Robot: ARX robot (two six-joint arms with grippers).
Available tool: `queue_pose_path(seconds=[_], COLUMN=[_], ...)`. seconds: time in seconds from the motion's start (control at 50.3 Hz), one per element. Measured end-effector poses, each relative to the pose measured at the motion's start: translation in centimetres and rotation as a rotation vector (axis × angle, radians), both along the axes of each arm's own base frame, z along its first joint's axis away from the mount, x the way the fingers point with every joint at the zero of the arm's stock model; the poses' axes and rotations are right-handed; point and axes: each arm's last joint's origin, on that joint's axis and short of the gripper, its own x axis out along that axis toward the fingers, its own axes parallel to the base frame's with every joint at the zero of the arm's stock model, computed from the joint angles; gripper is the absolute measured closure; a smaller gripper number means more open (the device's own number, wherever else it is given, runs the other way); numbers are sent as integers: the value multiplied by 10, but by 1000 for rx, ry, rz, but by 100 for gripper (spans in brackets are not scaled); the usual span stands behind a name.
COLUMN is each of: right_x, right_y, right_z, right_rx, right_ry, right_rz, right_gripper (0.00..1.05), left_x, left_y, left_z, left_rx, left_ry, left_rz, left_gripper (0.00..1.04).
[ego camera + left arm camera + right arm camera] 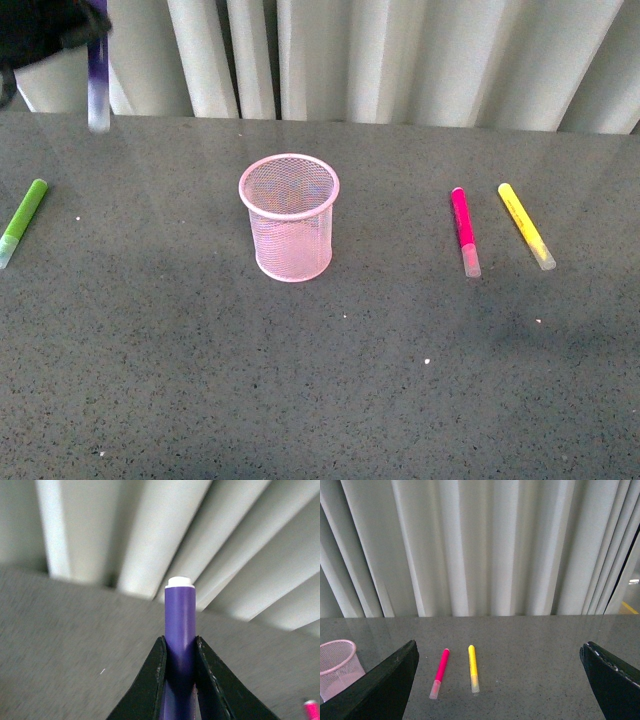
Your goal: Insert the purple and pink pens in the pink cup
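At the centre of the grey speckled worktop (330, 400), the front view shows the pale pink wire-mesh cylindrical cup (291, 245) standing upright. Well off to its right lies the bright magenta-pink marker pen (464, 232), its pale cap toward the camera. Just beside it, farther right, a yellow marker (526, 226) lies at a slant. A lime-green marker (22, 222) lies near the left edge. In the top left corner the left arm's jaws show as a dark shape. They hold the deep purple marker pen (98, 85) in the air, roughly upright with its pale cap hanging down, well apart from the cup. Pleated white curtains (400, 60) hang behind the worktop.

From the left wrist view, the two black fingers (145, 690) of those jaws are clamped on either side of the purple pen (180, 620). Its white end plug points toward the curtains (150, 525). A sliver of the pink pen (311, 710) shows at the frame's edge.

From the right wrist view, the right arm's jaws stand wide apart, gripping nothing, with one black finger (385, 687) at each side of the frame. Between them the pink pen (440, 672) and the yellow marker (473, 669) lie near each other on the worktop (535, 680), not touching. The pink cup (337, 667) stands partly hidden behind one finger.
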Motion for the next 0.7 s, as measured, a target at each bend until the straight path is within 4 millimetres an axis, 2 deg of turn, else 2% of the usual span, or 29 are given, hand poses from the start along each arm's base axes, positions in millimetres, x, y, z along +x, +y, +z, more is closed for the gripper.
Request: queue_pose_path(seconds=[0.099,0.179,0.397,0.536,0.695], right_x=[0,0,0,0,0], right_y=[0,0,0,0,0], right_z=[0,0,0,0,0], right_rx=[0,0,0,0,0], right_ry=[0,0,0,0,0], right_rz=[0,0,0,0,0], right_gripper=[7,7,7,7,7], left_x=[-21,-34,-51,-51,-43], left_y=[-26,-47,-92,-104,-115], left_z=[24,25,-11,-29,-51], left_rx=[-54,-106,-121,-104,-79], left_ry=[-193,-263,-315,-324,-308], left_rz=[-36,-44,-1,33,38], left_gripper=[92,92,92,92,92])
